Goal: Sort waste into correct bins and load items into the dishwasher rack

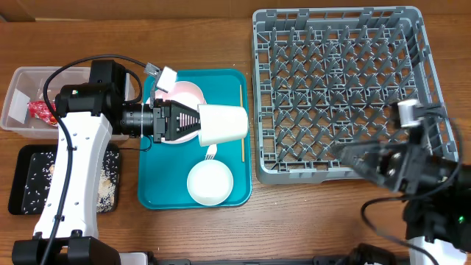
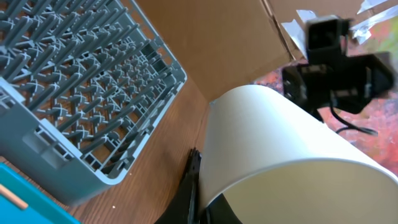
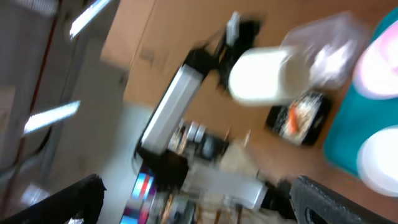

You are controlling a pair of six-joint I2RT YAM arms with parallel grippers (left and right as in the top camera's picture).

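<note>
Currently you have one small white cup clamped on its side in your left end effector, held above the teal tray. On that tray, count one white bowl, one white fork and one wooden chopstick near the right edge. There is also one round dish, half covered by the end effector, so you cannot tell bowl from plate.

One grey rack sits to the right on the tabletop. At far left is one clear tub holding a red wrapper, with one black tray scattered with rice in front of it.

Your right wrist view is badly smeared. Your left arm reaches rightward with its wrist level. Your right end effector hovers over the rack's front edge, spread wide and holding nothing.
</note>
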